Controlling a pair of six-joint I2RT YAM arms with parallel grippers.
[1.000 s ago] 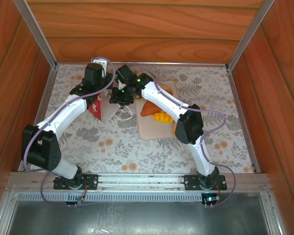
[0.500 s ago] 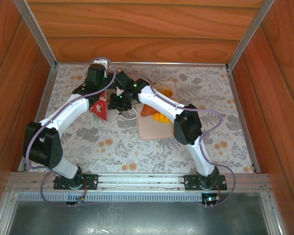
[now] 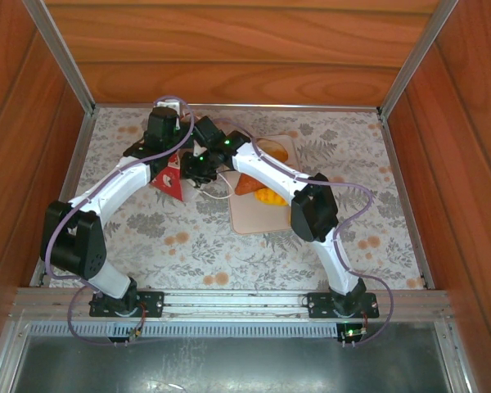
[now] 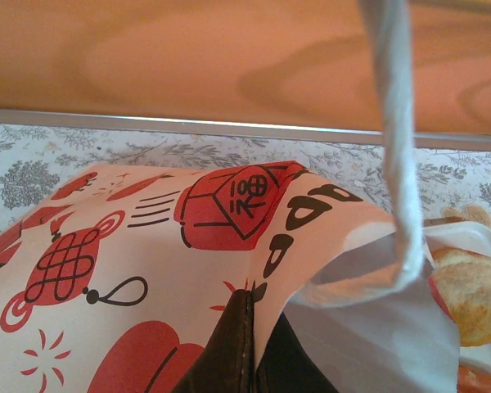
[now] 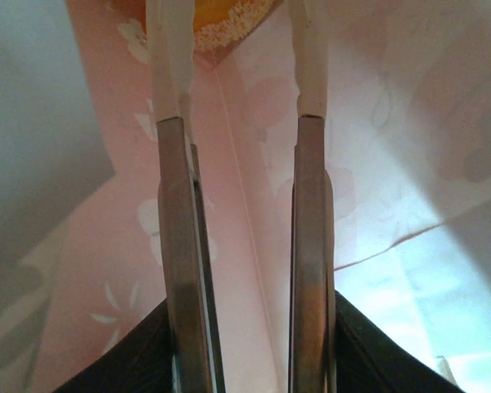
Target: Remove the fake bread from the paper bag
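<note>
Left tool (image 4: 249,348) is pressed together on the upper edge of the paper bag (image 4: 147,246), pinching the printed paper, with a white cord handle (image 4: 393,123) hanging just to its right. The bag sits on the far left-centre of the tabletop (image 3: 196,246), near the far wall (image 3: 229,82). The right tool (image 5: 237,53) is inside the bag's mouth, its fingers spread apart with nothing gripped. The pink paper walls stand close on both sides of it, and a crease runs between the fingers. One piece of fake bread (image 5: 221,12) lies just beyond the fingertips, deep in the bag. More bread (image 3: 266,195) lies on the tray (image 3: 250,219) just right of the bag. A wide stretch of floral tabletop lies on the near side.
</note>
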